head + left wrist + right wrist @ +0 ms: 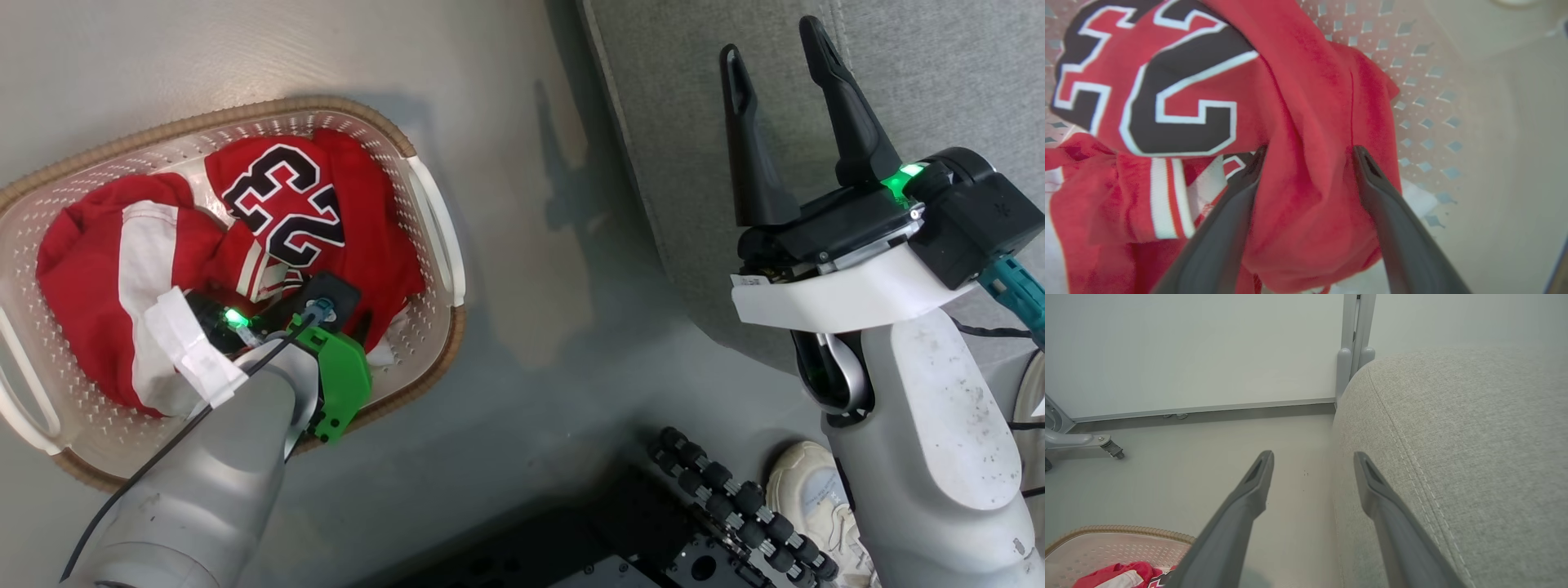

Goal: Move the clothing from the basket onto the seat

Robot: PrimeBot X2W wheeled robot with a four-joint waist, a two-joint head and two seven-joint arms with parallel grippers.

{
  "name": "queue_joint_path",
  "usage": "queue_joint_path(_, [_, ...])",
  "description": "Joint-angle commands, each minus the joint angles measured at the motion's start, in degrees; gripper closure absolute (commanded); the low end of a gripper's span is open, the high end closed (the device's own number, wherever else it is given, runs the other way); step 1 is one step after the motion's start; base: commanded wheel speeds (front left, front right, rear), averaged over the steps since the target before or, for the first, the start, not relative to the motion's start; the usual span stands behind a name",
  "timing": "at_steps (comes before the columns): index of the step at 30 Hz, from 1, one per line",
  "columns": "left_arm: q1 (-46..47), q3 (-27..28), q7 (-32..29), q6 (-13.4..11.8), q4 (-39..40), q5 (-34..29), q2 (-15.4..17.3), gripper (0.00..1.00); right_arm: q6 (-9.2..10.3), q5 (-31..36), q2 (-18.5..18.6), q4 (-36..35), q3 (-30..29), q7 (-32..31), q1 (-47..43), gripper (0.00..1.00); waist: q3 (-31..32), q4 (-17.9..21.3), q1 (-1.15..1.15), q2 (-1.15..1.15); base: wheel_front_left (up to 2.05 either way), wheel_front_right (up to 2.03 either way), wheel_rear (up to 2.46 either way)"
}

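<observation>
The basket (245,110) stands on the floor at the left, holding the clothing: a red jersey with black-and-white numbers (269,204) and a red garment with a white stripe (122,269). My left arm reaches down into the basket. In the left wrist view my left gripper (1308,157) is open, its fingers (1372,183) straddling a raised fold of the red jersey (1310,102) near the basket wall (1425,81). My right gripper (771,41) is open and holds nothing, hovering at the edge of the grey seat (939,73). The seat (1474,457) and the basket rim (1106,531) also appear in the right wrist view.
A pale shoe (804,490) and my black base with its roller wheel (735,506) lie at the bottom. Bare floor separates basket and seat. A wall, a grey post (1353,335) and a caster leg (1106,445) stand behind.
</observation>
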State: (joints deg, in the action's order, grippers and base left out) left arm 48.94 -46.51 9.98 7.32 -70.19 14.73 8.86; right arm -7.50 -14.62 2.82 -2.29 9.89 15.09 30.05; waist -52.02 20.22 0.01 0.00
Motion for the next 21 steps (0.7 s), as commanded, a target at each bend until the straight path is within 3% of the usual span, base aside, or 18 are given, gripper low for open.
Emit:
queue_joint_path(1, [1.2,-1.1,-0.9,0.2,-0.2,1.2,0.0,0.0,0.02,0.0,0.1,-0.3,0.1,0.1,0.9,0.0,-0.5,-0.3,-0.01,0.0,0.0,0.0,0.0])
queue_joint_path(3, [1.4,-2.9,-2.1,0.2,-0.2,2.2,0.0,0.0,0.02,0.2,0.1,-0.4,0.1,0.1,1.0,0.0,-0.7,-0.6,-0.01,0.0,0.0,0.0,0.0])
queue_joint_path(4, [1.5,-3.5,-2.5,0.2,-0.2,2.7,0.0,0.07,0.02,0.3,0.1,-0.4,0.0,0.1,1.1,0.0,-0.8,-0.8,-0.01,0.0,0.0,0.0,0.0])
queue_joint_path(5, [1.9,-4.6,-2.6,0.2,0.0,2.9,0.1,0.72,0.02,0.4,0.1,-0.5,0.0,0.1,1.2,0.0,-0.8,-1.0,-0.01,0.0,0.0,0.0,0.0])
queue_joint_path(6, [2.0,-5.3,-2.3,0.2,0.3,3.5,0.2,1.0,0.02,0.5,0.1,-0.6,0.0,0.1,1.2,0.0,-0.8,-1.2,-0.01,0.0,0.0,0.0,0.0])
queue_joint_path(21, [2.3,-13.7,4.3,0.2,6.0,13.8,-1.6,1.0,0.02,3.0,0.1,1.2,-0.4,0.1,-0.4,0.0,7.1,-5.1,-0.01,0.0,0.0,0.0,0.0])
